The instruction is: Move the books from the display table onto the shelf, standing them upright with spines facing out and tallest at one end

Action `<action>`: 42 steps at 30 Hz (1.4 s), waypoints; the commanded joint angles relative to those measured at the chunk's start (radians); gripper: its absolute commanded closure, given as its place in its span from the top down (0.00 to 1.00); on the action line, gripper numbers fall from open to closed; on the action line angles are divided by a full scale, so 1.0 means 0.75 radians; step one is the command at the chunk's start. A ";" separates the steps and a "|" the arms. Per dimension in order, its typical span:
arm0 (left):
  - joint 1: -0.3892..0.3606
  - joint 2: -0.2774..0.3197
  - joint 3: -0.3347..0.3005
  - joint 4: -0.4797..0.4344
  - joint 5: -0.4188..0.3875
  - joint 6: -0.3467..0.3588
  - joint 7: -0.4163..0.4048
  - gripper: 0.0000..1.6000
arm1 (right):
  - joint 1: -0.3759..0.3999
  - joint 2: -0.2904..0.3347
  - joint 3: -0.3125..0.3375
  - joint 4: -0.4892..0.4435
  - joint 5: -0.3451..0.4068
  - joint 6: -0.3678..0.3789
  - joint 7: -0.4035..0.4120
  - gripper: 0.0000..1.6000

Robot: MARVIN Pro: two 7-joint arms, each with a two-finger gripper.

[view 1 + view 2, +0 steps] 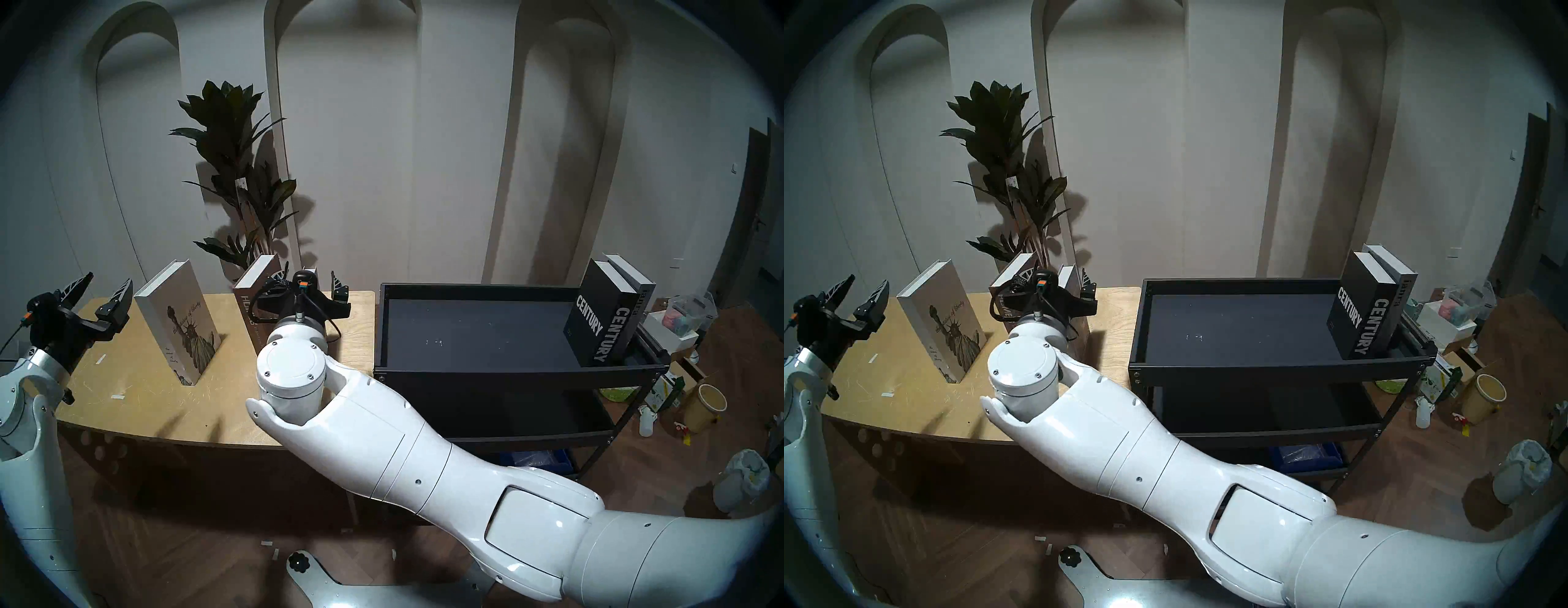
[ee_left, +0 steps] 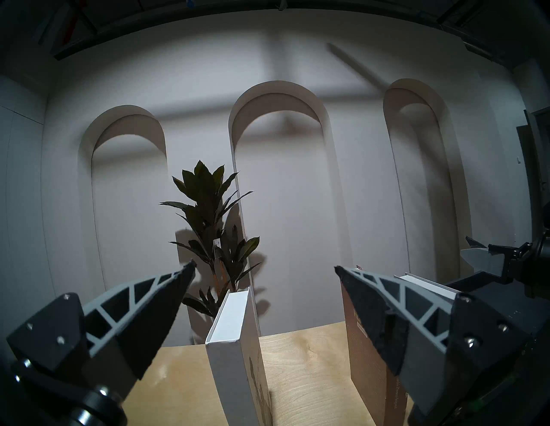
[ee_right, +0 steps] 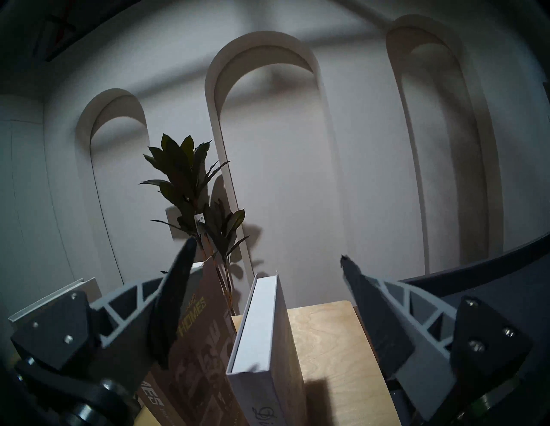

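The right claw [image 3: 268, 261] is spread wide around the upright grey book [image 3: 262, 342] on the desk [image 3: 324, 333], so its covers can be pinched; the left claw [image 1: 99, 293] is held spread, empty.

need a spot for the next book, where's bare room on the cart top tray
The top tray is bare from its table-side wall across to the CENTURY book. Only the far end is crowded, where CENTURY and the ianra book stand together.

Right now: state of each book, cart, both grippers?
Liberty book: upright on table.
HOMES book: upright on table.
Grey book: upright on table, between right gripper's fingers, ungripped.
CENTURY book: upright on cart.
ianra book: upright behind CENTURY.
Left gripper: open, empty.
Right gripper: open.
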 commanded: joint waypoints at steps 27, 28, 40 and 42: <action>-0.008 0.009 -0.007 -0.022 0.003 -0.009 0.000 1.00 | 0.120 -0.125 -0.045 0.357 0.020 -0.087 0.158 1.00; -0.008 0.009 -0.007 -0.021 0.003 -0.009 0.000 1.00 | 0.123 -0.127 -0.048 0.365 0.020 -0.085 0.159 1.00; -0.008 0.009 -0.007 -0.021 0.003 -0.009 0.000 1.00 | 0.144 -0.162 -0.053 0.479 0.023 -0.109 0.180 1.00; -0.008 0.009 -0.007 -0.022 0.003 -0.009 0.000 1.00 | 0.142 -0.161 -0.052 0.485 0.023 -0.111 0.178 1.00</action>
